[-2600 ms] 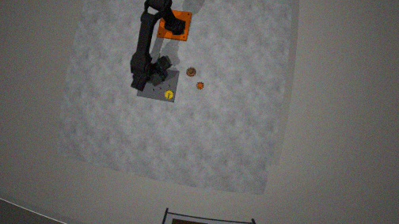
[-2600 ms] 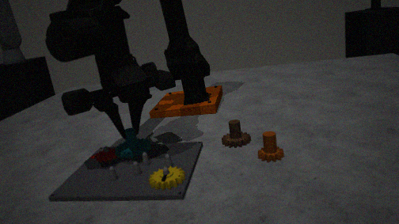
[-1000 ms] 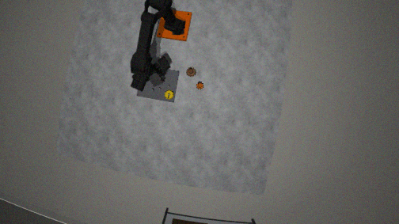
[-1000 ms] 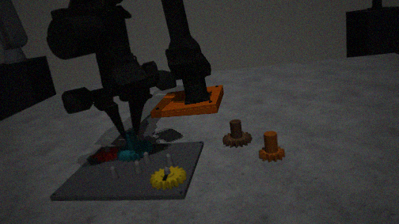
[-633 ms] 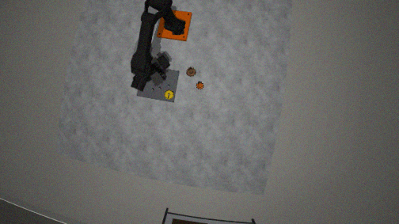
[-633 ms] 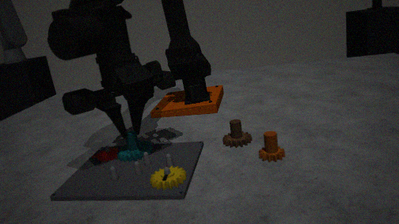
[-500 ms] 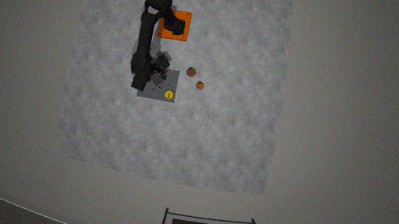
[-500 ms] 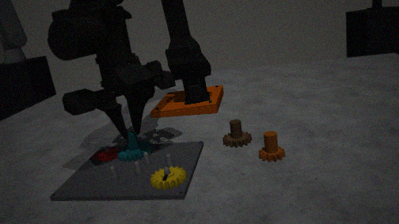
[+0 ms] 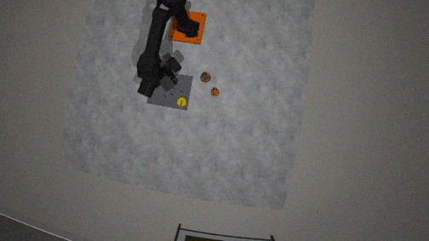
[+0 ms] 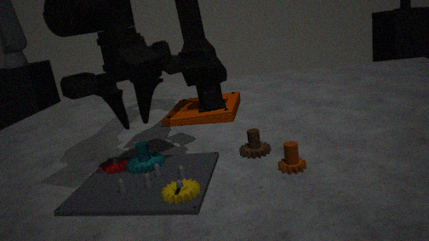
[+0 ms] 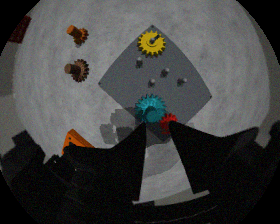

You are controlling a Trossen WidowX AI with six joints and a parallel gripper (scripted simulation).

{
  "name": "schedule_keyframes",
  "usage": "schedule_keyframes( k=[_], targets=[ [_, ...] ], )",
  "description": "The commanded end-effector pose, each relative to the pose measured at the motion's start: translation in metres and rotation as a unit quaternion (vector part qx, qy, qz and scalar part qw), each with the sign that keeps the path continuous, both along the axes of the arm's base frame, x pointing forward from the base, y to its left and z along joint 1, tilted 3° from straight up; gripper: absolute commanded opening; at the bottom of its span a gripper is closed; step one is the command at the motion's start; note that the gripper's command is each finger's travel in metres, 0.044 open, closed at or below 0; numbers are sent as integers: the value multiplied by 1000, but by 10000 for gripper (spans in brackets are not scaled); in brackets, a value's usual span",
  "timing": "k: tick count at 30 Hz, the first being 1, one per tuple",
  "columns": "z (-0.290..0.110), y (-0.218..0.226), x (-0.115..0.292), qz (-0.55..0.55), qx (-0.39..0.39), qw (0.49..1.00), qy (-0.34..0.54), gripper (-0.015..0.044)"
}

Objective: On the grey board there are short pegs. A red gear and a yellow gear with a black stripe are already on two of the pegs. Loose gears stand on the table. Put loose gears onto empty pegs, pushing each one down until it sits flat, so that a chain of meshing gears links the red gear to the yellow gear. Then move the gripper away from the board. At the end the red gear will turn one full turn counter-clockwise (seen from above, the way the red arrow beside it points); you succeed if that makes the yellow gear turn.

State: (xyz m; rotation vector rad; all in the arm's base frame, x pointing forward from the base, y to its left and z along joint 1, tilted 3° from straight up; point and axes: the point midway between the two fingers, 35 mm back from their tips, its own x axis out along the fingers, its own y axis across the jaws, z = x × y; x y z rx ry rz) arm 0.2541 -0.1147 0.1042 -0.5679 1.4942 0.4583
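My gripper point(image 10: 136, 125) point(image 11: 157, 124) is open and empty, its fingertips above the teal gear point(image 10: 144, 161) point(image 11: 151, 109). The teal gear is on the grey board point(image 9: 158, 100) point(image 10: 85, 203) point(image 11: 116, 82), right beside the red gear point(image 10: 114, 166) point(image 11: 167, 119); whether it sits fully flat is hard to tell. The yellow gear point(image 9: 183, 101) point(image 10: 189, 189) point(image 11: 151, 50) with its black stripe is at the board's far corner in the wrist view. Several bare pegs point(image 10: 147, 180) point(image 11: 164, 73) stand between. A brown gear point(image 9: 205, 77) point(image 10: 254, 150) point(image 11: 81, 71) and an orange gear point(image 9: 214, 92) point(image 10: 292, 166) point(image 11: 80, 35) stand on the table.
The orange base plate point(image 9: 203, 23) point(image 10: 231, 108) point(image 11: 73, 142) of the arm is behind the board in the exterior view. The two loose gears are beside the board, on its right in the top and exterior views. The arm hides part of the board in the top view.
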Motion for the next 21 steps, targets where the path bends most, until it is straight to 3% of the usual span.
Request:
schedule_keyframes(
  k=[1, 10, 15, 21],
  targets=[
    [-3, 9, 2, -8, 2, 1000, 2, 193],
    [-9, 126, 11, -107, 12, 994, -2, 429],
    [-12, 183, -4, -159, 14, 987, -3, 440],
    [-12, 191, -11, -168, 14, 986, -4, 440]
  ],
)
